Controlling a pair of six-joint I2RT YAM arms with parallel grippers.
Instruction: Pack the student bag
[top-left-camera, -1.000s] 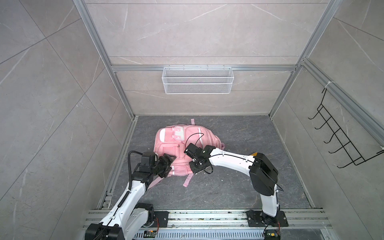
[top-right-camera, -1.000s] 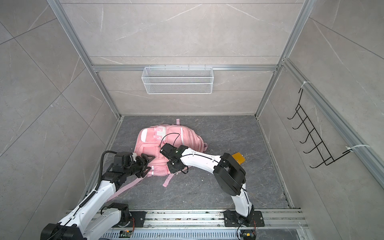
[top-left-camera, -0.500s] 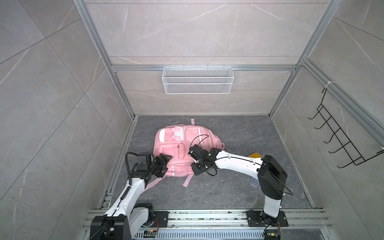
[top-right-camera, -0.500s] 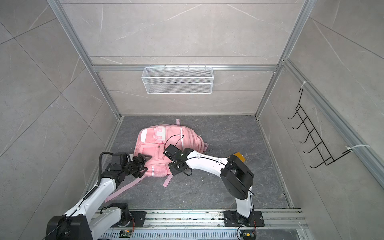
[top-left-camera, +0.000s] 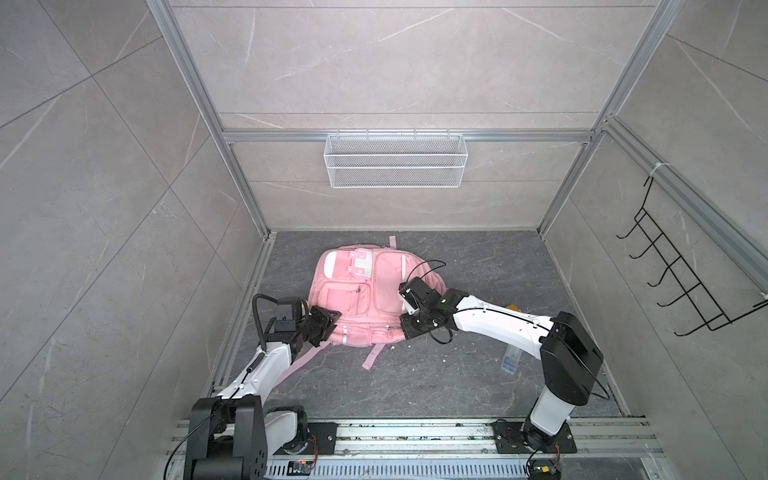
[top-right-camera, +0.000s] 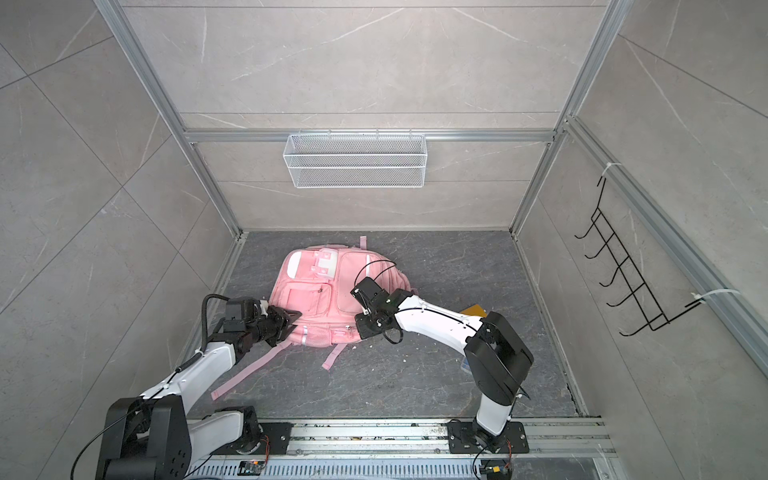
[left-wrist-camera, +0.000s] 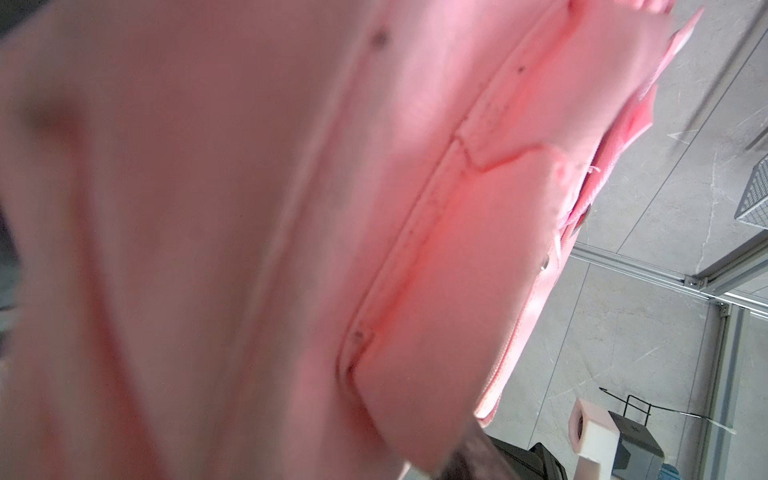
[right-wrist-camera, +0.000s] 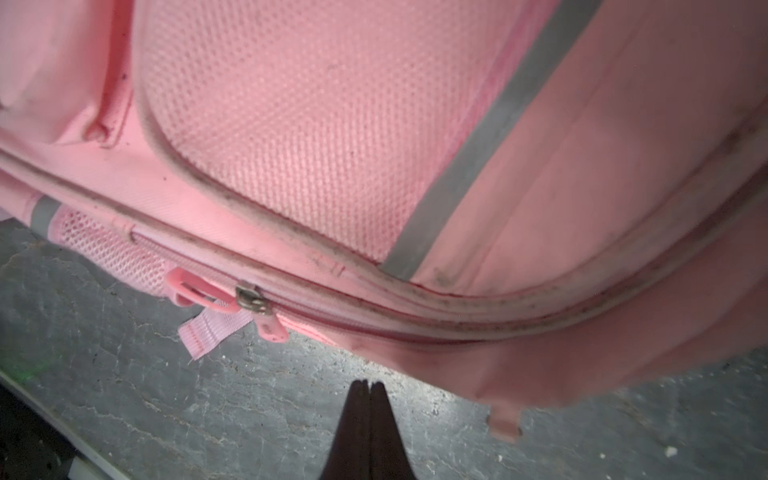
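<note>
From my console I see the large soft pink fabric backpack (top-left-camera: 365, 299) lying flat on the dark grey stone-look floor (top-left-camera: 457, 386), left of the middle, front pockets up and its white-flapped pocket at the far end. Two pink straps (top-right-camera: 249, 370) trail off its near edge toward the rail.

The right gripper (right-wrist-camera: 368, 388) has its two dark fingers pressed together with nothing between them. The tip sits over bare floor just beside the bag's near edge, apart from the fabric. Ahead of it, in the right wrist view, are a metal zip slider (right-wrist-camera: 251, 300) with pink pull tabs and a grey reflective strip (right-wrist-camera: 478, 153) crossing pink mesh.

The left gripper (top-right-camera: 295, 318) is at the bag's near left corner. Its wrist view is filled with blurred pink fabric, but its jaws are apart, not clamped on the bag; I cannot tell whether they are closing.

A white wire mesh basket (top-left-camera: 395, 166) hangs on the back wall and a black wire hook rack (top-left-camera: 681, 270) on the right wall. A flat yellow thing (top-right-camera: 473, 311) peeks from behind the right arm, and a small light-blue thing (top-left-camera: 510, 359) lies near its elbow.
</note>
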